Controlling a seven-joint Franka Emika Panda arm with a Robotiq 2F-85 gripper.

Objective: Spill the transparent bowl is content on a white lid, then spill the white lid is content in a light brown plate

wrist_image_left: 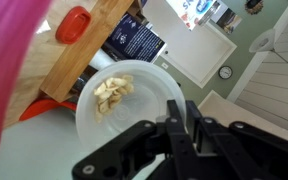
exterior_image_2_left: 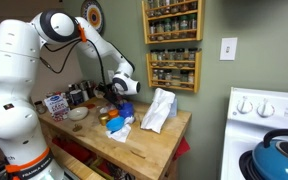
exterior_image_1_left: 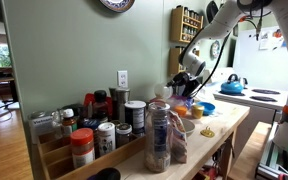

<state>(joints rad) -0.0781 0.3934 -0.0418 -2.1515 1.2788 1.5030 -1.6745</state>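
Pincer (wrist_image_left: pixel 181 122) grips the white lid (wrist_image_left: pixel 90 126), pale pieces (wrist_image_left: pixel 112 93) lying inside.

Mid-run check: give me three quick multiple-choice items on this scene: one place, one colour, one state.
1. Where do the pale food pieces lie? A on the white lid; B in a sink; C on the floor.
2. What colour is the kettle? A red; B blue; C white.
3. The pincer is: A wide open; B shut on the lid's rim; C out of view.
Answers: 1 A, the wrist view shows them on it; 2 B, plainly blue in both exterior views; 3 B, its fingers clamp the rim.
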